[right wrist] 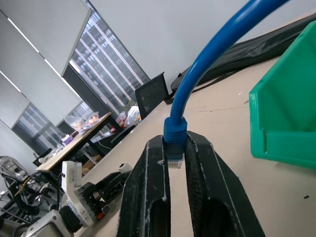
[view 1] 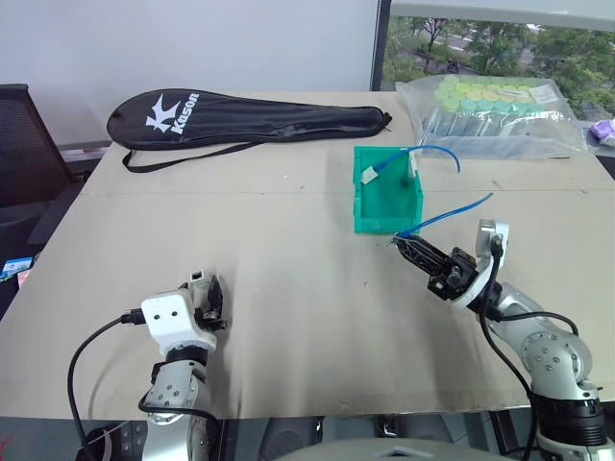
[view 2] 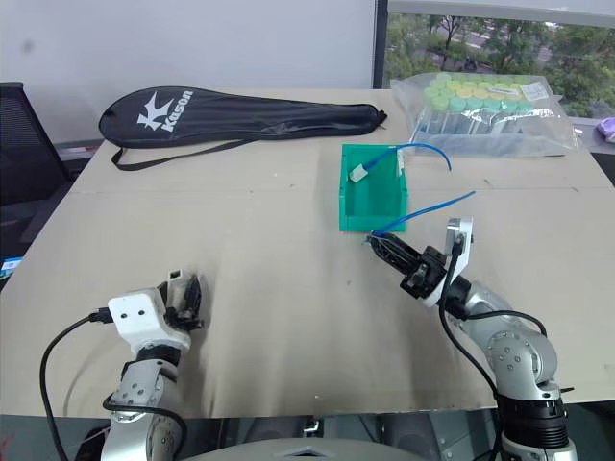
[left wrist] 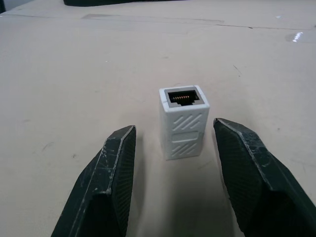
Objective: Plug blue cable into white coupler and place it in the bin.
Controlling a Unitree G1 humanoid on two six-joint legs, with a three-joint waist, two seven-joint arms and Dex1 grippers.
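Near the green bin, just off its front lip, right pincer is clamped on blue cable by its plug. Left pincer gapes around upright white coupler on desk, w/o touching. Risk: closing off-centre tips the coupler. Second cable & coupler lie in bin; racket bag, tube bag sit beyond.

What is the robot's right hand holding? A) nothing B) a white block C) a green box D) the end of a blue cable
D: the right gripper has its jaws shut on the plug end of the blue cable, beside the bin.
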